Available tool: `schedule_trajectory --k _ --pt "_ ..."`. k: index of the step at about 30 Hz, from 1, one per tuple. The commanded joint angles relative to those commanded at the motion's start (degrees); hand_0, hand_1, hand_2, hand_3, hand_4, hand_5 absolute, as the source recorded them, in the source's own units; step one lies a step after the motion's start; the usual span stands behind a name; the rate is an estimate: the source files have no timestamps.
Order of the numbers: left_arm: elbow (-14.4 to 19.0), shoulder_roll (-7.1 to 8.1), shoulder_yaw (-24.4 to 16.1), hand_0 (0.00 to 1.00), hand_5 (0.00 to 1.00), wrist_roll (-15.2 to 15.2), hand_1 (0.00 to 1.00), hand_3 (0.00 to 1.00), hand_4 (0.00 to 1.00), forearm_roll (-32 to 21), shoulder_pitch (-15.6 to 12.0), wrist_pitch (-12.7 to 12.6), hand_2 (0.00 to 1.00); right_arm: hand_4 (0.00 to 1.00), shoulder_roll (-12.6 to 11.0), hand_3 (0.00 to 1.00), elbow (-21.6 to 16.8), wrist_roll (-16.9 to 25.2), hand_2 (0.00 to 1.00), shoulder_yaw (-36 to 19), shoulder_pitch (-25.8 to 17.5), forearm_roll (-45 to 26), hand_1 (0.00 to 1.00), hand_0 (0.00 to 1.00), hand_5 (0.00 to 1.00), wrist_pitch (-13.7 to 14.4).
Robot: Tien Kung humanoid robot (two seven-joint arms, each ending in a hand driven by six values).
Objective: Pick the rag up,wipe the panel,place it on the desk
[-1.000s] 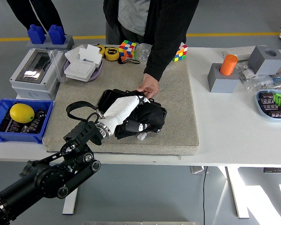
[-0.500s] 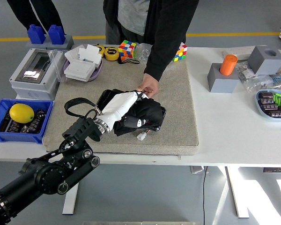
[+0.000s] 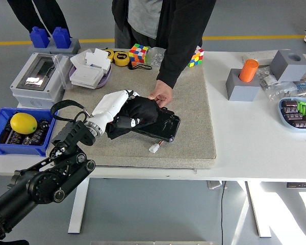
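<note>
Left hand (image 3: 115, 104), white-shelled, on black arm entering from lower left of frame: fingers curled down over black rag (image 3: 140, 111), pressing it onto left end of panel

Rag: bunched black cloth, centre of frame, lying on upper left part of black panel (image 3: 160, 127) and under the robot's fingers

Panel: flat, black, glossy, set at a slant on grey mat (image 3: 194, 102), right end bare; small white connector (image 3: 154, 148) just below its lower edge

Person's hand (image 3: 161, 95), from black sleeve at top centre: resting on panel's upper edge, touching the rag's right side

Mat: large grey pad on white table (image 3: 255, 148), centre of frame

Left of frame: grey electrical box (image 3: 38, 81) with clear lid; blue bin (image 3: 20, 133) holding yellow lemon (image 3: 23, 123) and dark parts

Upper left: purple tray (image 3: 92, 76) stacked with white pieces; two blue blocks (image 3: 51, 37)

Top centre: yellow tape measure (image 3: 122, 57), two colour cubes (image 3: 139, 53)

Right of frame: orange cylinder (image 3: 249, 70) upright in grey block (image 3: 242, 88); second grey block (image 3: 290, 64); blue dish (image 3: 296, 115) of small parts at right edge
</note>
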State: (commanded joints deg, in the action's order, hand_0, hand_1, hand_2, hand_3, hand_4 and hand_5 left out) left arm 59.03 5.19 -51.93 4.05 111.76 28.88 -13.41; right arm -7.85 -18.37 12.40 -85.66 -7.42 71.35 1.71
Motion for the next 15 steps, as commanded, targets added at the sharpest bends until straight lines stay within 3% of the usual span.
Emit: schedule_trajectory --k 9,15 --pt "-2.30 0.99 -7.88 0.254 0.002 -0.92 0.386 0.562 0.733 1.77 -0.31 -0.83 0.466 0.900 0.08 0.534 0.02 0.01 0.536 -0.15 -0.12 0.09 0.604 0.591 0.350 -0.01" --pt "-3.95 1.36 -10.21 0.253 0.002 -0.86 0.384 0.562 0.734 2.44 -0.17 -0.71 0.466 0.900 0.14 0.533 -0.07 0.02 0.536 -0.11 -0.04 -0.02 0.604 0.591 0.350 -0.04"
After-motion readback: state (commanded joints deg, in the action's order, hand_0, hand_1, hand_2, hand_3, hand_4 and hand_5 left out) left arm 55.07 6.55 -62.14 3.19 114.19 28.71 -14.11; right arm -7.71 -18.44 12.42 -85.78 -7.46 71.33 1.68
